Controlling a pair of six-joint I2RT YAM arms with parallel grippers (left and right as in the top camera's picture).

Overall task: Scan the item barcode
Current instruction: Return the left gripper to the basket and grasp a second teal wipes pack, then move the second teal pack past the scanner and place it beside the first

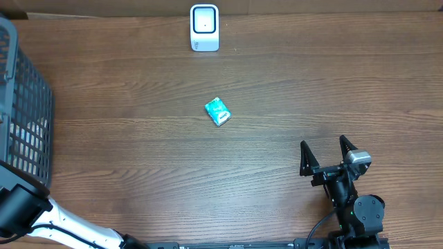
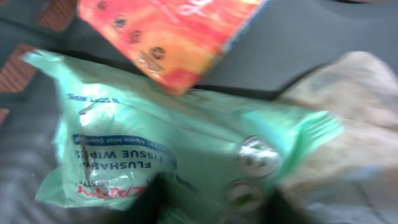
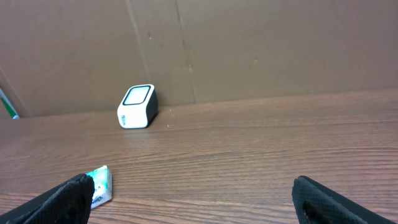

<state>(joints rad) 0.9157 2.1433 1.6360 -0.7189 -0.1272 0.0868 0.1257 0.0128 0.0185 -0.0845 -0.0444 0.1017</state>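
Three views, one grab to make.
Overhead: right fingers (image 1: 305, 158) spread wide; teal packet (image 1: 218, 111) lies well ahead-left of them on the counter (image 1: 138, 159), with the scanner (image 1: 204, 28) beyond and the basket (image 1: 28, 111) contents unseen. Left wrist alone shows the wipes pack (image 2: 155, 149) just ahead of the left fingers (image 2: 149, 202), grip unreadable through blur. Pinch its body squarely, clear of the orange packet (image 2: 168, 37). Right wrist adds the scanner's face.

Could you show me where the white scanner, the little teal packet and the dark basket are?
white scanner (image 1: 204, 28), overhead view, on its front window.
teal packet (image 1: 219, 111), overhead view, on the middle of its top side.
dark basket (image 1: 31, 117), overhead view, on its mesh wall.
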